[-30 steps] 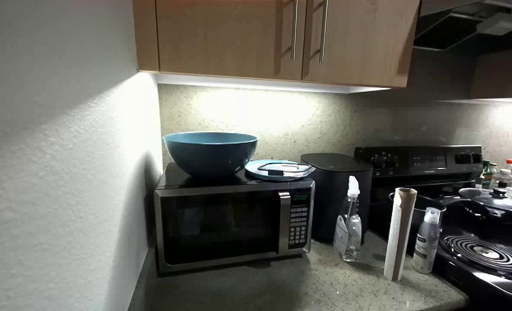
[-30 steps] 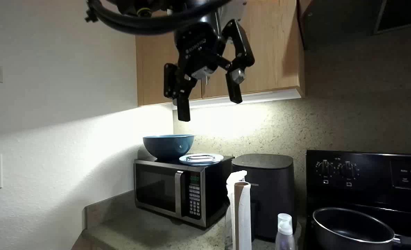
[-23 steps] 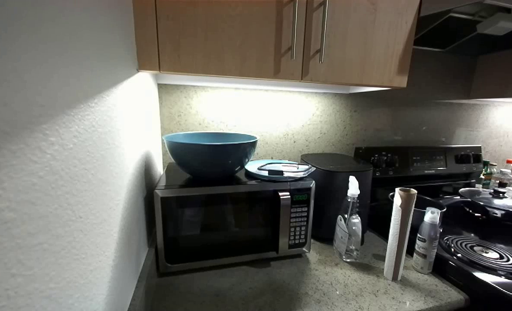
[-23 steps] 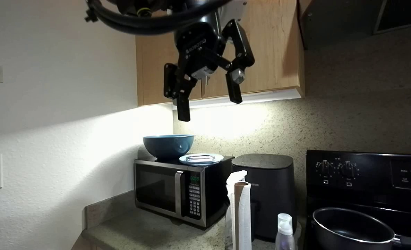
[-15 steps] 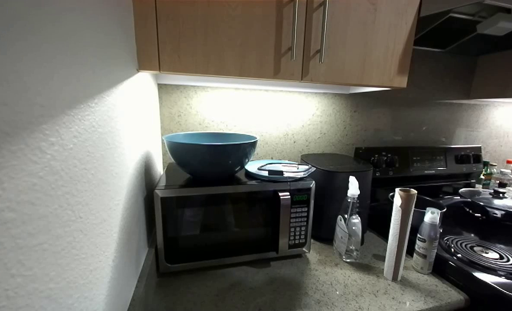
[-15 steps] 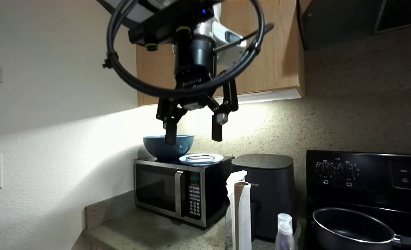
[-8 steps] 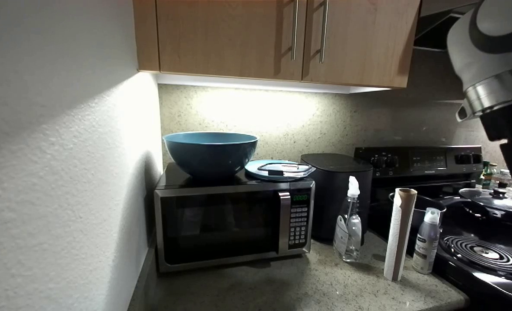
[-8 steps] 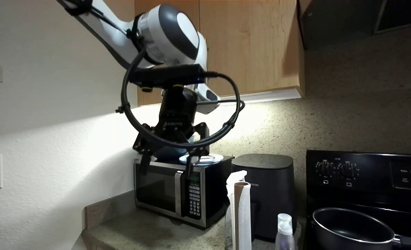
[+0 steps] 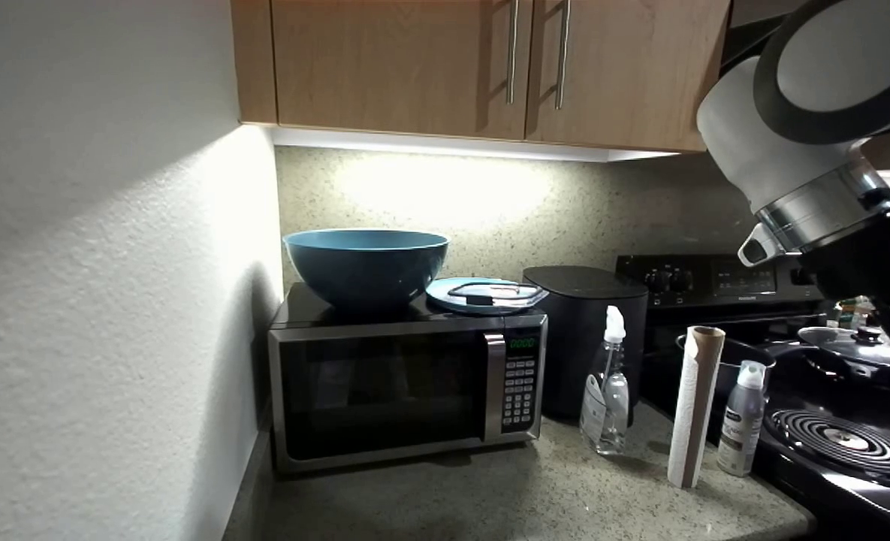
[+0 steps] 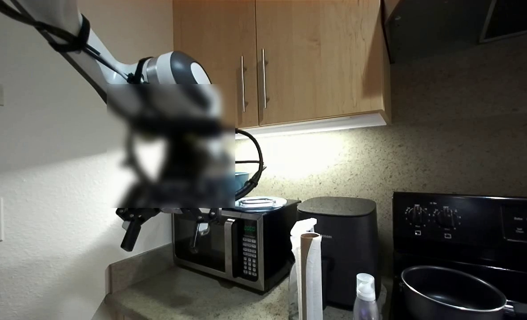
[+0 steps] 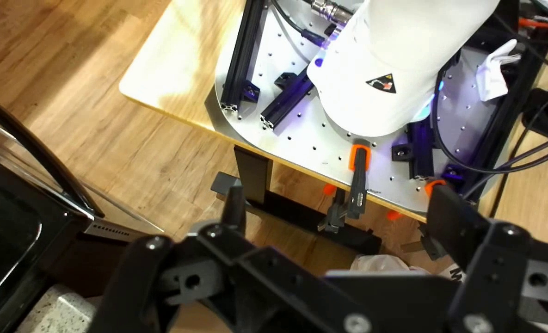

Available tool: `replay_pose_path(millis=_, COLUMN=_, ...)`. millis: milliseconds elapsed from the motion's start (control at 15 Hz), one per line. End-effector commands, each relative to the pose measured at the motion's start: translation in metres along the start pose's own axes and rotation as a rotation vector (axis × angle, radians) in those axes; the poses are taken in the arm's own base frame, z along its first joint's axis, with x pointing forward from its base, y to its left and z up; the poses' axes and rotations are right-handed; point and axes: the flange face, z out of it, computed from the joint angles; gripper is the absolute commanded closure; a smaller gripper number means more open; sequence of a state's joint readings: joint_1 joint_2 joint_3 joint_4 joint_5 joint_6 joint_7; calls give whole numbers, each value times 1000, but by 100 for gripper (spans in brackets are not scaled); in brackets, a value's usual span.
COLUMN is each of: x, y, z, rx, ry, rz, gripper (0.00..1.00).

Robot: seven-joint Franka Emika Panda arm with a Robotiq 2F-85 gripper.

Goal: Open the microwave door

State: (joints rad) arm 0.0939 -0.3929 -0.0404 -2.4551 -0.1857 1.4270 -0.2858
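Note:
The microwave door (image 9: pixel 384 398) is a dark glass panel in a steel frame and is closed in both exterior views (image 10: pixel 214 251). Its upright steel handle (image 9: pixel 494 387) is at the door's right edge, beside the button panel (image 9: pixel 520 383). My gripper (image 10: pixel 162 242) is open and empty. In that exterior view one finger overlaps the door window, left of the handle (image 10: pixel 229 249); I cannot tell the distance. Part of the arm there is blurred. The wrist view shows both fingers apart (image 11: pixel 341 210), with the robot base and floor beyond; the door is out of that view.
A blue bowl (image 9: pixel 366 274) and a plate (image 9: pixel 452 299) sit on the microwave. A black appliance (image 9: pixel 587 338), spray bottle (image 9: pixel 606 398), paper roll (image 9: pixel 696 406) and can (image 9: pixel 743 421) stand to its right, before the stove (image 9: pixel 850 443). A wall (image 10: pixel 67 200) is left; cabinets (image 10: pixel 316 62) hang above.
The arm has come down and leftward from above the microwave to in front of it. It has entered an exterior view from the right edge. The gripper stays open and the door stays closed.

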Motion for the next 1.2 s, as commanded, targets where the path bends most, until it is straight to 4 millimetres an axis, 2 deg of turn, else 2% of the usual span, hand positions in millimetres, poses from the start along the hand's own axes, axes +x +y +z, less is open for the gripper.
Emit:
replay_pose_path(millis=0, x=0, y=0, z=0, rx=1, ry=-1, rz=-3, gripper=0)
replay_pose_path(millis=67, x=-1, y=1, z=0, rx=3, ry=-2, rz=-4, gripper=0)
replay_pose_path(millis=200, x=12, y=8, z=-4, rx=-14, ry=155, rz=-19, gripper=0)
replay_pose_path(millis=533, x=74, y=13, z=-23, rx=-82, ry=477, rz=-40, gripper=0)
replay_pose_path(millis=667, x=98, y=11, z=-31, rx=-117, ry=599, rz=-54, gripper=0)
replay_pose_path(millis=800, x=122, y=-1, z=-38, rx=-184, ry=707, rz=-69, gripper=0)
replay_pose_path(millis=867, x=131, y=-7, z=-35, rx=-236, ry=746, rz=-96, gripper=0)
replay_pose_path(millis=933, x=144, y=-9, z=-21, rx=-268, ry=759, rz=-113, gripper=0)
replay_pose_path(millis=1000, x=127, y=-2, z=-39, rx=-222, ry=728, rz=-85, gripper=0)
replay_pose_path(millis=1133, x=144, y=-9, z=-25, rx=-248, ry=742, rz=-113, gripper=0)
